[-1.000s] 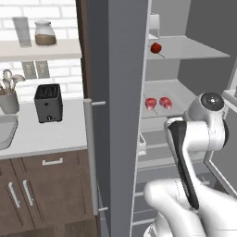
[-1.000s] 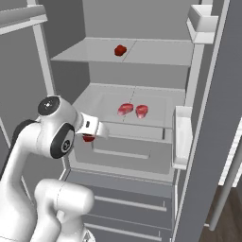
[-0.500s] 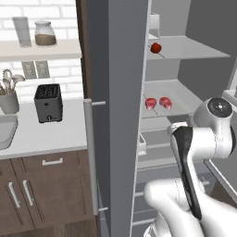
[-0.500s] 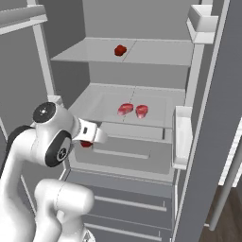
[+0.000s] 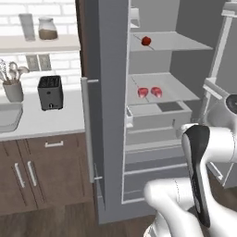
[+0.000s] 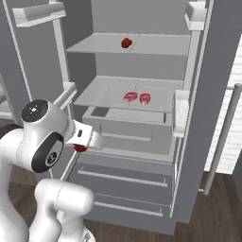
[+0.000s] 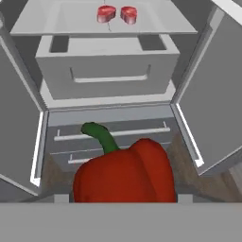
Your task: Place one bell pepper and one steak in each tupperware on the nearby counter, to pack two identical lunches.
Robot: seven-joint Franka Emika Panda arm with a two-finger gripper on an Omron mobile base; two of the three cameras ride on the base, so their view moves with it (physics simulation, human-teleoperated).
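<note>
My gripper [image 6: 83, 146] is shut on a glossy red bell pepper [image 7: 125, 176] with a green stem, held low in front of the open fridge; the pepper [image 6: 81, 149] peeks out under the hand. The pepper sits between my fingertips in the hand view. A second bell pepper [image 5: 146, 40] [image 6: 126, 43] sits on the fridge's top shelf. Two pinkish steaks [image 5: 143, 92] [image 5: 156, 91] lie side by side on the middle shelf, also seen as the left steak [image 7: 107, 13] and right steak [image 7: 128, 14] straight ahead of the hand. The tupperware is partly in view.
The fridge's drawer [image 7: 108, 71] juts out below the steak shelf. Open fridge doors [image 6: 215, 94] [image 5: 109, 106] flank the hand on both sides. Left of the fridge a counter [image 5: 41, 121] carries a black toaster [image 5: 50, 92], a utensil holder [image 5: 13, 90] and a grey tupperware.
The arm has drawn back from the fridge and the hand has sunk a little with the pepper still in it. The whole picture has shifted slightly.
</note>
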